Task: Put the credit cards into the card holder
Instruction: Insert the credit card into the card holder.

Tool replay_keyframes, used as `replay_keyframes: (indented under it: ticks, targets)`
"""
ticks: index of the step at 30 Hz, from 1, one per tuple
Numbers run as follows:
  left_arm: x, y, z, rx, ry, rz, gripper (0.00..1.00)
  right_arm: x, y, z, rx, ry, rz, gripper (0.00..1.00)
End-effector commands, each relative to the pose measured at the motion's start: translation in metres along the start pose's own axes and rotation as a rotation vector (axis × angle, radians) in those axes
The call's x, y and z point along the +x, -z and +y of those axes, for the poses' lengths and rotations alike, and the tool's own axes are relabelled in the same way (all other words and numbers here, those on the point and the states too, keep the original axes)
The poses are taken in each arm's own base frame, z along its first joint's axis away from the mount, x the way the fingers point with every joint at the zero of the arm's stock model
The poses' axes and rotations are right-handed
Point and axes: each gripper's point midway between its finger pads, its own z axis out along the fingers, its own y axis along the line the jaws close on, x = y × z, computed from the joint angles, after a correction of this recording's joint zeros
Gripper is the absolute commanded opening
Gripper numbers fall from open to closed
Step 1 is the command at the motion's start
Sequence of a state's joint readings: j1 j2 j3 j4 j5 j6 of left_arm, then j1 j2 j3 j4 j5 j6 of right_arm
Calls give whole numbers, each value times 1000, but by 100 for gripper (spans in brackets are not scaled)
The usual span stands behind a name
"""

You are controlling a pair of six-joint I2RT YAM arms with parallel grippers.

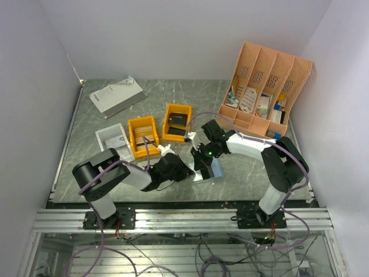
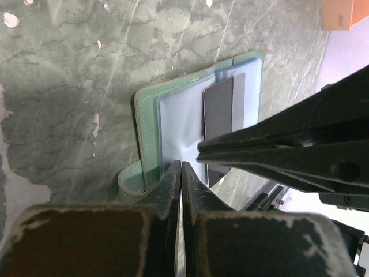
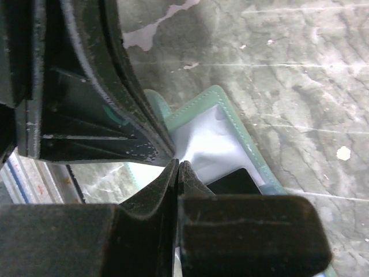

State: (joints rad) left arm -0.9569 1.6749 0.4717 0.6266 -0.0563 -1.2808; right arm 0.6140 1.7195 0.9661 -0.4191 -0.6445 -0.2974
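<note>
The card holder (image 1: 215,169) lies open on the table, grey-green outside (image 2: 147,115) with a light blue clear sleeve inside (image 3: 202,135). A dark credit card (image 2: 222,112) sits in that sleeve (image 3: 233,182). My left gripper (image 2: 182,166) is shut at the holder's near edge, and a thin pale sheet, apparently the sleeve film, shows between its jaws. My right gripper (image 3: 177,164) is shut too. Its tips rest on the puckered sleeve, right against the left fingers (image 3: 115,86). From above the two grippers (image 1: 184,171) (image 1: 203,163) meet over the holder's left side.
Two orange bins (image 1: 142,136) (image 1: 177,122) with dark items and a white bin (image 1: 113,140) stand left of and behind the holder. A peach desk organiser (image 1: 268,86) stands at the back right. A grey booklet (image 1: 117,96) lies at the back left.
</note>
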Motion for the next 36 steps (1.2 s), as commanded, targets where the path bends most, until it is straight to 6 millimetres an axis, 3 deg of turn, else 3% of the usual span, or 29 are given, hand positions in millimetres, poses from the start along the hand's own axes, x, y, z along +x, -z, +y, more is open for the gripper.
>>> replay_keyframes:
  ticks: [1,15,36]
  targets:
    - [3,-1,12,-18,-6,9,7,9,-5,-18,97,-18,38,0]
    - [5,-3,15,-20,0,17,7,13,-3,-17,128,23,61,0]
    - [6,-3,20,-35,-1,18,7,22,21,-28,212,105,101,0]
